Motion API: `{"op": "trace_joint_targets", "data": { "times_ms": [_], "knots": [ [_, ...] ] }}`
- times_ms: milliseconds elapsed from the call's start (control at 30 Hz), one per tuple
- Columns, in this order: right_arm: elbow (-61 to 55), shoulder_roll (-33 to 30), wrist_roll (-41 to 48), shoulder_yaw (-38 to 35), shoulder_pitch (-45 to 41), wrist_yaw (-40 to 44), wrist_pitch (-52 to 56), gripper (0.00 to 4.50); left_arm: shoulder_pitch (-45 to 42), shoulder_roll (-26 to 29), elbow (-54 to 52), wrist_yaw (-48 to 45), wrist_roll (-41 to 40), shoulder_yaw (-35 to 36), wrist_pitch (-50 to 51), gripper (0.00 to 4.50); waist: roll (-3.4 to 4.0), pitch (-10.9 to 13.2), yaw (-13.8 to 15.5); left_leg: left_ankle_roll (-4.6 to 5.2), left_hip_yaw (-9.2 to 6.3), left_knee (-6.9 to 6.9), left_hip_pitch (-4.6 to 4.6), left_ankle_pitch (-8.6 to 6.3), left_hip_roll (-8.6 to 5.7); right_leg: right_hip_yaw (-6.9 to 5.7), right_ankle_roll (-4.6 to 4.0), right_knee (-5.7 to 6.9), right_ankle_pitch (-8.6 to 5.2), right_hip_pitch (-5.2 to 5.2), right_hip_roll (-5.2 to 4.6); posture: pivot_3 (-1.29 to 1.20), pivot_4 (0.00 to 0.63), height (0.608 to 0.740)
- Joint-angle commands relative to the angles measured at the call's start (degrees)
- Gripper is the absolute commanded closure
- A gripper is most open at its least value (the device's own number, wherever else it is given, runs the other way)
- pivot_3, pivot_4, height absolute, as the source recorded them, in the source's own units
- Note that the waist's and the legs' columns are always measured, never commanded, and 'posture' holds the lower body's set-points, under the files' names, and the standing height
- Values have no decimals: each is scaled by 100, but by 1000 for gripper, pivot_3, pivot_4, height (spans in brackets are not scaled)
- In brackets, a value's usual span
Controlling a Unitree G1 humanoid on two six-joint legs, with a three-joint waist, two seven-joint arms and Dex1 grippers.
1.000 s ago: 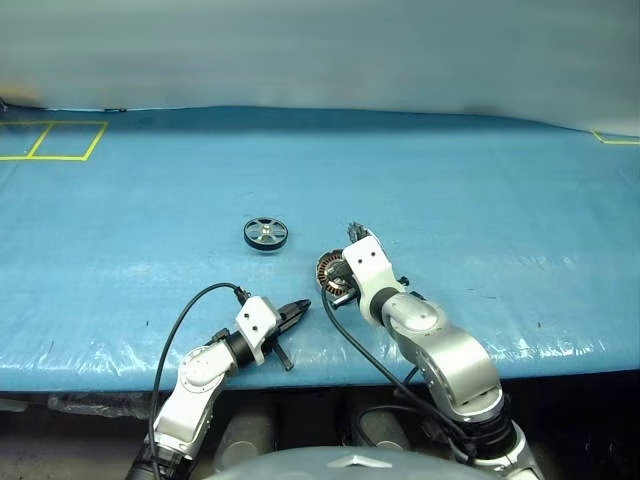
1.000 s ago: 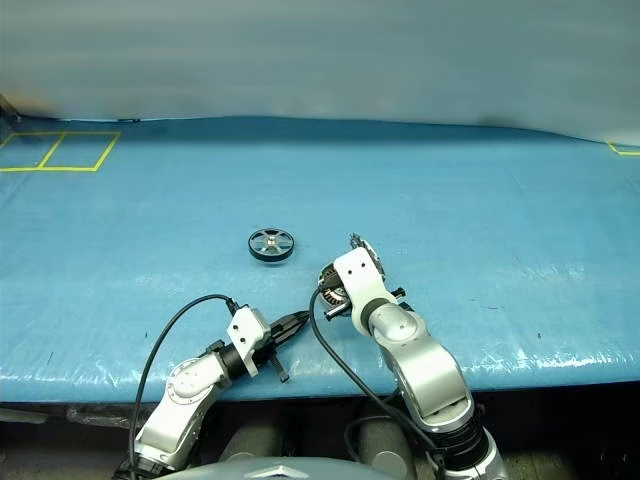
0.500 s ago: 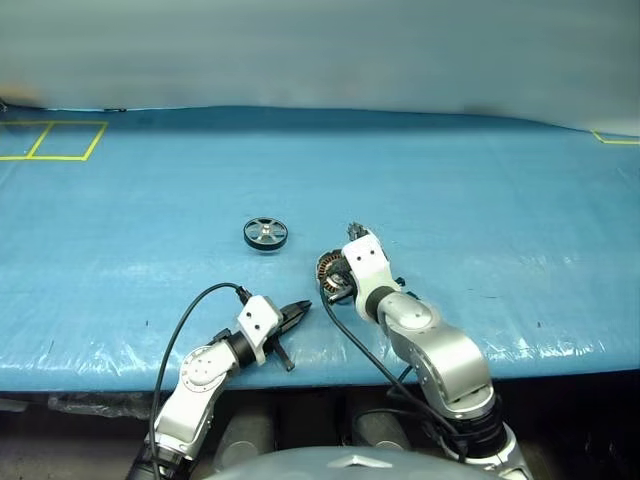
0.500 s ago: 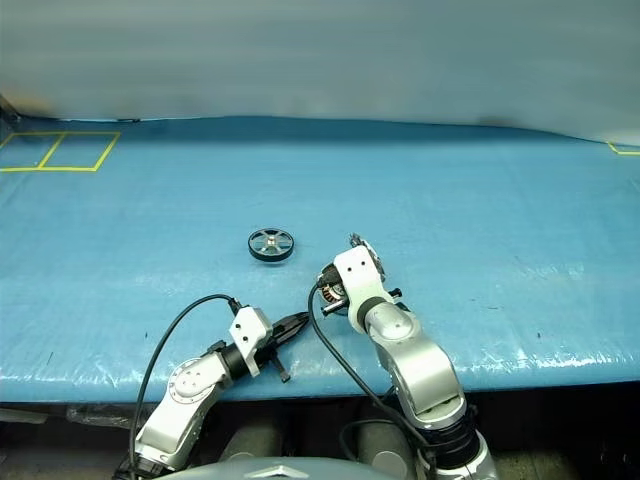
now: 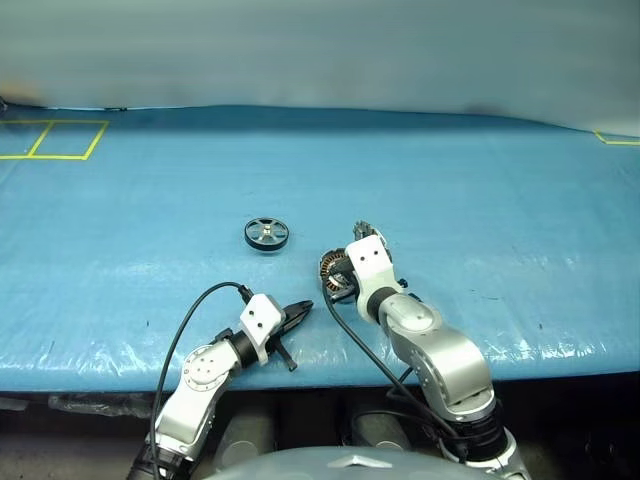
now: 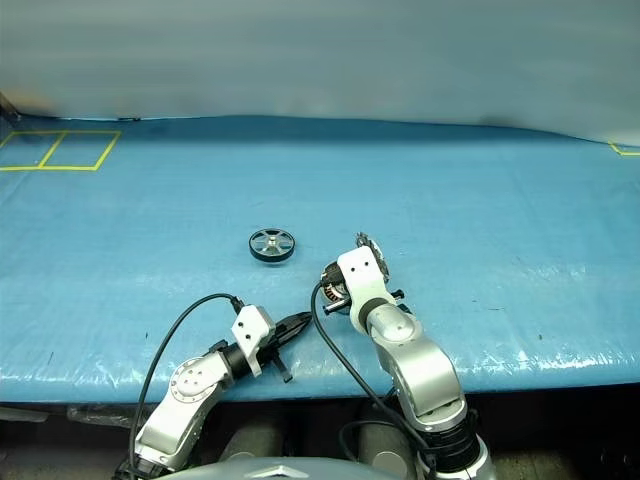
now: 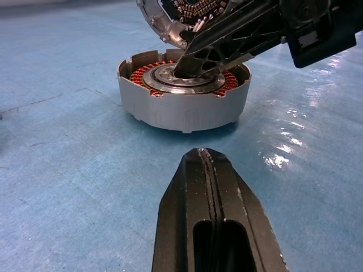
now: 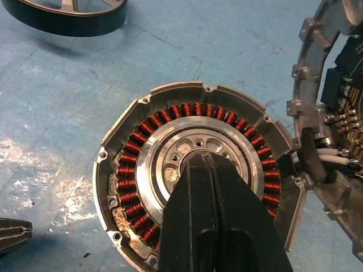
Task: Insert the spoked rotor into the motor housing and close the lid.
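Right wrist view: right gripper, fingers pressed together, on motor housing hub; spoked rotor beyond, not yet inserted; next, grasp rotor.

one spoked rotor, one motor housing, one lid, two pincers.

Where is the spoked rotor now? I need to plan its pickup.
The spoked rotor lies flat on the blue table, apart from the motor housing, beyond it and to its left.
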Motion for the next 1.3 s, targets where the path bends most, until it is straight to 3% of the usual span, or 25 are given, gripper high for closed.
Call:
{"op": "trace_joint_targets", "data": {
  "times_ms": [33, 500, 833, 1300],
  "knots": [
    [-168, 58, 21, -235, 42, -53, 110, 4483, 13, -3, -255, 16, -4, -36, 6, 4500, 0, 0, 0, 0, 0, -2, 0, 0, 0, 0, 1, -4, 1, 1, 0, 0, 150, 740],
    [4, 783, 341, -684, 97, -86, 539, 4483, 71, -28, -154, 28, 18, -84, -25, 4500, 1, 0, -8, -2, -1, -27, 0, 1, 0, 1, 1, -18, 1, -2, -1, 0, 150, 740],
    [-437, 526, 577, -476, 102, 207, 325, 4483, 93, -30, -89, 53, 41, -70, -88, 4500, 5, 3, -12, -2, -1, -36, 0, 1, 0, 1, 1, -26, 1, -4, -1, 0, 150, 740],
    [-31, 283, 425, -278, 231, 137, -555, 4483, 124, -45, -112, 85, 36, -78, -35, 4500, 5, 3, -16, -4, 0, -38, 0, 2, 0, 1, 1, -27, 1, -4, 1, 0, 150, 740]
  ]
}}
